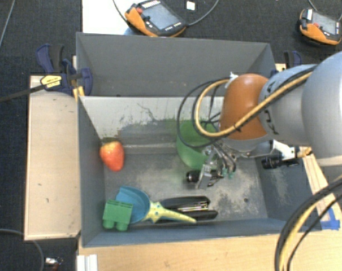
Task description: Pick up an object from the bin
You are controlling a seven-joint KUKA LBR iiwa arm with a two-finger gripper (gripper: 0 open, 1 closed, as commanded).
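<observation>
My gripper (207, 176) hangs low over the middle of the bin floor, just below a translucent green cup (190, 144) that leans by the back wall. Whether anything sits between its fingers I cannot make out. A black stapler (189, 206) lies in front of it near the front wall, with a yellow-green toy piece (166, 213) across it.
An orange-red fruit-shaped toy (112, 154) rests at the left wall. A blue scoop (134, 201) and a green block (117, 215) lie in the front left corner. The arm with its orange cover and cables covers the bin's right side.
</observation>
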